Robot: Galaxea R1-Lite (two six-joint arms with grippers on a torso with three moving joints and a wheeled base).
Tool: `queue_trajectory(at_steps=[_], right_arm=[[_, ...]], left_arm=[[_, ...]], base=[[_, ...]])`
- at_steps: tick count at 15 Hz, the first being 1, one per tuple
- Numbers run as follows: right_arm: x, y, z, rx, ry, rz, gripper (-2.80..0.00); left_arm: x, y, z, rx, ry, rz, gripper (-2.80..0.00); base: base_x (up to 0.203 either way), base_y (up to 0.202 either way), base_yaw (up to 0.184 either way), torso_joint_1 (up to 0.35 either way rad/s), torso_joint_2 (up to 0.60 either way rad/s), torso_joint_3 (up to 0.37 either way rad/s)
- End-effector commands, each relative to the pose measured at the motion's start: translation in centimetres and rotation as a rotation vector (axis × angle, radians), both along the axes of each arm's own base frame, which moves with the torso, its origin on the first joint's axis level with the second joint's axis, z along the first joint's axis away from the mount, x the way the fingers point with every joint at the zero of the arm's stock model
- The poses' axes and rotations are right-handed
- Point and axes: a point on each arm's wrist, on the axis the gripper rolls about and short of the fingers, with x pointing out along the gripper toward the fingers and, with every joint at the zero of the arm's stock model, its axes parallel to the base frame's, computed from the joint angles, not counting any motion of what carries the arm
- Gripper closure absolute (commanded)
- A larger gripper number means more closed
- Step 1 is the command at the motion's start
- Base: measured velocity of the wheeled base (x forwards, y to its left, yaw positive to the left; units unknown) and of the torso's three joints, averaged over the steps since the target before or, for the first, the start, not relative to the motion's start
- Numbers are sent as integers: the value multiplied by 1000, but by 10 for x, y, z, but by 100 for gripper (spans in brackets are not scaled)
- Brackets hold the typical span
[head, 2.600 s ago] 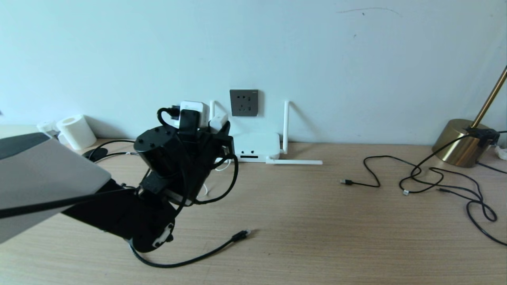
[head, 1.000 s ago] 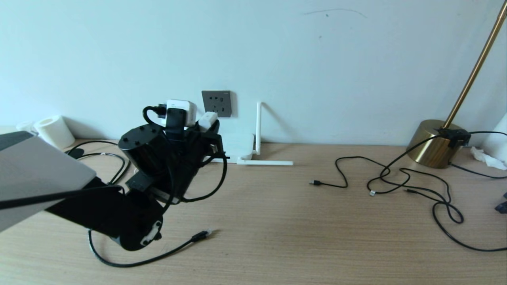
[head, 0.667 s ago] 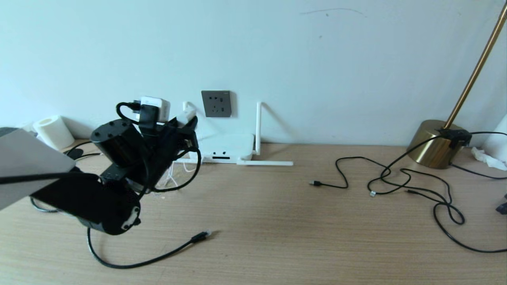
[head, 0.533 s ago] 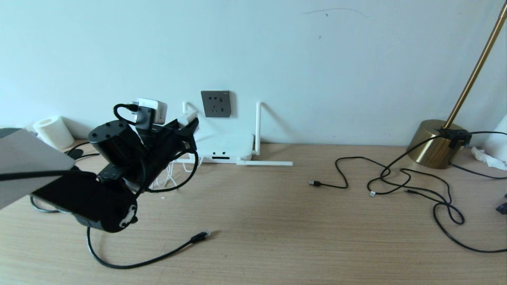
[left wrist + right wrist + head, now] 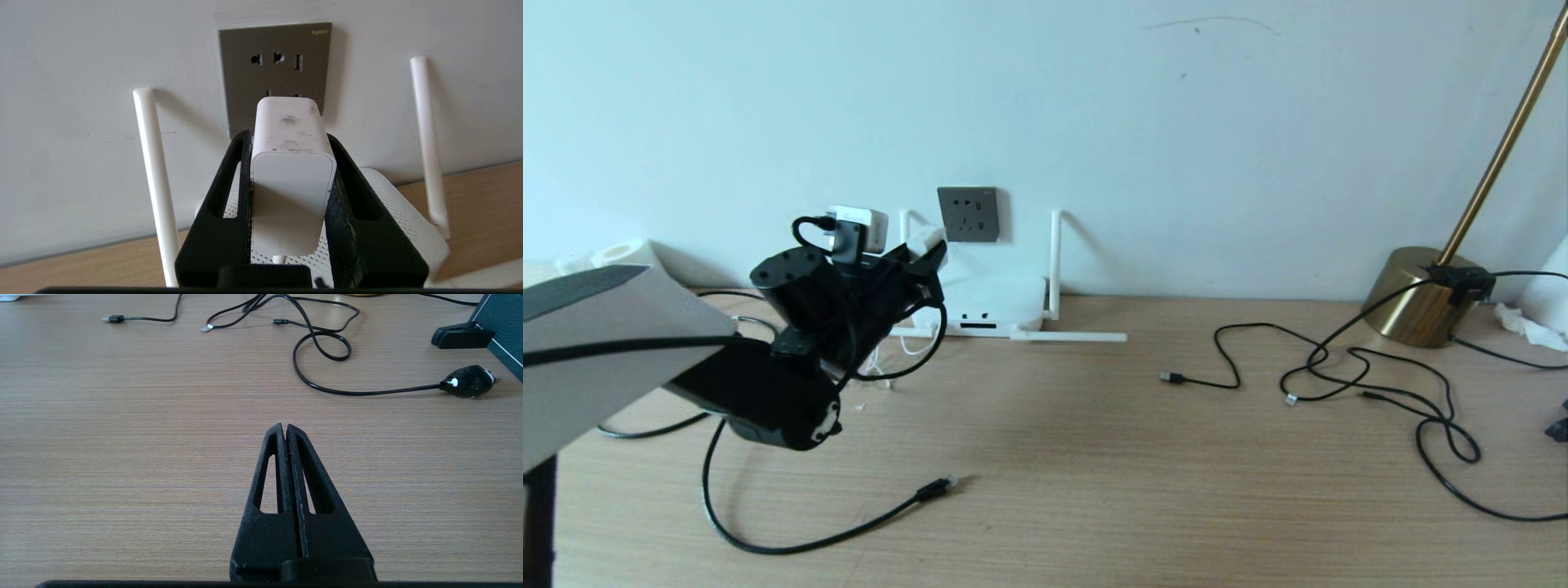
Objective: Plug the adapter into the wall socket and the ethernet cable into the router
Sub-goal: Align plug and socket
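My left gripper [image 5: 927, 242] is shut on the white adapter [image 5: 292, 171], held level in the air and facing the wall. The adapter's front end is just short of the lower part of the dark grey wall socket [image 5: 273, 57], slightly left of it in the head view [image 5: 968, 214]. Its thin white cord [image 5: 882, 363] hangs to the table. The white router [image 5: 996, 304] lies against the wall below the socket, two antennas upright. The ethernet cable [image 5: 809, 539] lies loose on the table, its plug [image 5: 935, 487] at the front. My right gripper [image 5: 284, 426] hovers shut over bare wood.
Thin black USB cables [image 5: 1339, 384] sprawl over the right half of the table, near a brass lamp base [image 5: 1417, 294]. A paper roll [image 5: 625, 251] stands at the far left by the wall. A dark box [image 5: 502, 326] sits beside the right arm.
The left arm swung left away from the socket, then came back right and closer to the wall, adapter still gripped. Earlier the whole view shifted as the camera moved.
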Motion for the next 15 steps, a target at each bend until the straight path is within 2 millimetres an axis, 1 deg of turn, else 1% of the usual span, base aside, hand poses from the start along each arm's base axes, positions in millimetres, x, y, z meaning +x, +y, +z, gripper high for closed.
queue_trajectory(at_steps=[1,4,8,15], right_arm=[[0,0,0,1,-1,0,0],[0,0,0,0,0,1,0],[0,0,0,0,-1,0,0],[0,0,0,0,0,0,0]], left_arm=[[13,-9,-5,1,1,-12,0],[22,-18,0,-2,1,-15,0],[37,-29,8,-32,-31,44,0],[43,-35,13,-41,-20,70,0]], base=[[0,0,0,0,0,0],[0,0,0,0,0,0],[0,0,0,0,0,0],[0,0,0,0,0,0]])
